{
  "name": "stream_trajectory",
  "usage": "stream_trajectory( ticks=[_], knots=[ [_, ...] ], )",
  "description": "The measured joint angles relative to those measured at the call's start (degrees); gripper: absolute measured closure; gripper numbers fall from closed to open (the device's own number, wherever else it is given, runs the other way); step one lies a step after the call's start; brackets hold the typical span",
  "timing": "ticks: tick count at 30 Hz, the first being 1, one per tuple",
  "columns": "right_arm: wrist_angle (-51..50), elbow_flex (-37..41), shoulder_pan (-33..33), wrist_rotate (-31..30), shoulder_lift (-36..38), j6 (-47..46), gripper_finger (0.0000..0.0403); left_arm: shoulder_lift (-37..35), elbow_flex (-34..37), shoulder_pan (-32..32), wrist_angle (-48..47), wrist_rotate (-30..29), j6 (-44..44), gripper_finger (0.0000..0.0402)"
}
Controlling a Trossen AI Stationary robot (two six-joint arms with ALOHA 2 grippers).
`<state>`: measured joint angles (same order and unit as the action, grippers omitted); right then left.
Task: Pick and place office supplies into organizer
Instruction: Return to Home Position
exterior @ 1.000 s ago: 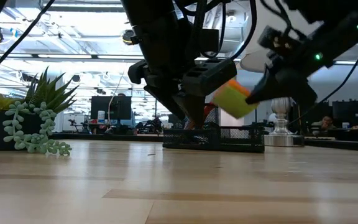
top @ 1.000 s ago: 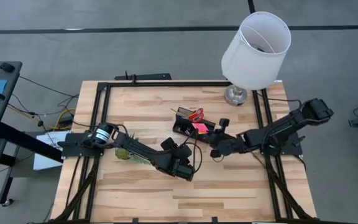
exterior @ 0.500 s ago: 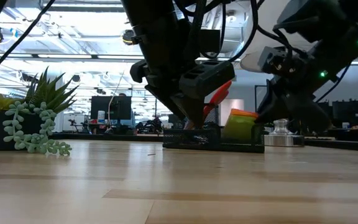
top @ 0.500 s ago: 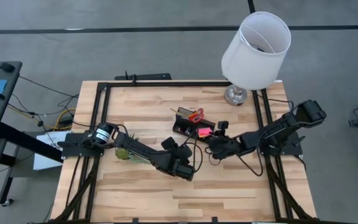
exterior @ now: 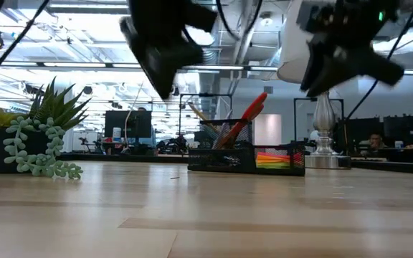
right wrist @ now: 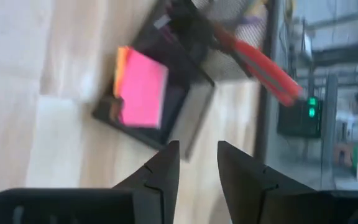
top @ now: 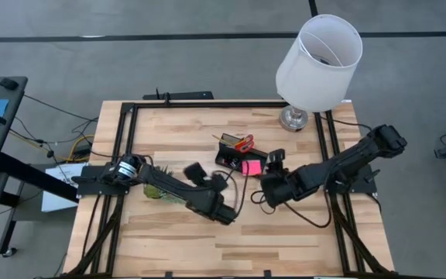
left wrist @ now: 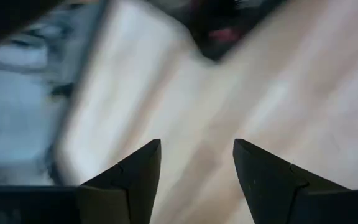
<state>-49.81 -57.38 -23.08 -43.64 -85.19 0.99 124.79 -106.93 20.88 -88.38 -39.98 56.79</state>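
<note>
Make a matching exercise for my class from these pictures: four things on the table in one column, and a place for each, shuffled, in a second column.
Things
1. pink sticky pad
2. red-handled scissors
3. white lamp
4. green plant

Places
A. stands at the far right corner of the table
B. lies flat in the low section of the organizer
C. sits on the table's left half
D. leans, handles up, in the organizer's taller compartment

Pairs: 1-B, 2-D, 3-A, 4-C
</note>
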Motion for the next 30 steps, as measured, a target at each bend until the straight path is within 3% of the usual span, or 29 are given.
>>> stream_trajectory(
  ticks=[2,5,8,12,15,18,21,25,27,30],
  knots=[
    [-9.28,-4.41,-0.88,0.10,0.00,-4.88,0.0301,-0.84,-1.53,1.21,-2.11,-3.23,1.85,0.0207],
    [-26.83,-11.45,-3.14,-0.39,0.21,-14.57,0.0300,-5.69,-0.80,3.96,-1.28,-6.41,-5.57,0.0207],
    [-41.26,-16.57,-7.32,-4.16,2.44,-27.46,0.0301,-12.64,0.63,7.05,-1.24,-10.53,-0.76,0.0207],
    [-37.96,-17.04,-14.93,-7.09,12.90,-27.94,0.0300,-23.61,6.09,11.78,-1.33,-12.38,2.99,0.0207],
    [-39.82,-15.76,-20.48,-7.86,21.11,-38.42,0.0300,-34.14,14.15,16.30,-1.22,-12.71,5.56,0.0207],
    [-36.58,-8.92,-27.18,-11.06,30.26,-47.65,0.0300,-43.46,26.12,20.77,4.86,-16.88,7.98,0.0207],
    [-26.87,2.81,-34.76,-15.68,40.75,-49.19,0.0300,-51.78,41.99,24.02,25.18,-22.84,4.68,0.0207],
    [-7.85,18.77,-41.48,-19.63,51.95,-43.33,0.0301,-59.63,62.46,23.55,61.00,-20.16,-11.66,0.0207],
    [-0.50,23.03,-42.82,-23.62,55.79,-37.84,0.0301,-62.56,69.51,20.06,80.70,-15.14,-22.87,0.0207],
    [3.99,24.93,-43.09,-29.90,60.21,-33.00,0.0301,-66.26,77.81,12.42,107.32,2.92,-41.59,0.0207]
  ],
)
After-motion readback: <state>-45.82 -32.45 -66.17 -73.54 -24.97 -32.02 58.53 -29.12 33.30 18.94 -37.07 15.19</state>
